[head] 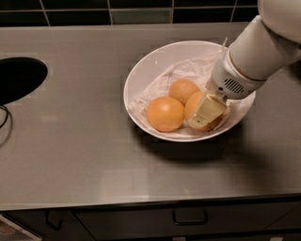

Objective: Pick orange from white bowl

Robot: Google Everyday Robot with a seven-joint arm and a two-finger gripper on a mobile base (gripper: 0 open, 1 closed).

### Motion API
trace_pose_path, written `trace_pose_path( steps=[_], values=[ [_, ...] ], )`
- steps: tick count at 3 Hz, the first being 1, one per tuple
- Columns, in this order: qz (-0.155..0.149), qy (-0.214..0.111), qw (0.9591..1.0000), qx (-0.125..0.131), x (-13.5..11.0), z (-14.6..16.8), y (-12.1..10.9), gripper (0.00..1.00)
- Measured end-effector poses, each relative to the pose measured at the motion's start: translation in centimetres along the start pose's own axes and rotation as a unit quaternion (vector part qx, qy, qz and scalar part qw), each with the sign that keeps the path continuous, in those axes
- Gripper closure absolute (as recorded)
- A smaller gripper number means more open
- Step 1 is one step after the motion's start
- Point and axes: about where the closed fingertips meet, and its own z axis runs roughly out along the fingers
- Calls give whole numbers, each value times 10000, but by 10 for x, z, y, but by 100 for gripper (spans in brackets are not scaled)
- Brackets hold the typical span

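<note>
The white bowl (141, 75), lined with crumpled white paper, stands on the steel counter right of centre and holds three oranges. The orange (192, 104) lies at the bowl's right side, pale yellow-orange and partly covered. My gripper (207, 113) reaches down from the upper right on the white arm and sits right on this orange, its cream-coloured end lying across the fruit's right half. A deeper-orange, smoother orange (164, 114) lies at the front left. A smaller one (182, 89) lies behind.
A dark round opening (19, 77) is in the counter at the far left, with a thin cable (5, 117) below it. Dark wall tiles (141, 12) run along the back. A drawer handle (189, 217) shows under the front edge.
</note>
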Motion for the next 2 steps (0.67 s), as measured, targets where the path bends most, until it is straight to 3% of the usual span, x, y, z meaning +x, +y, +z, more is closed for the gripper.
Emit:
trace_pose_path(
  steps=[2],
  values=[
    [11, 46, 9999, -99, 2, 10, 2, 34]
  ],
)
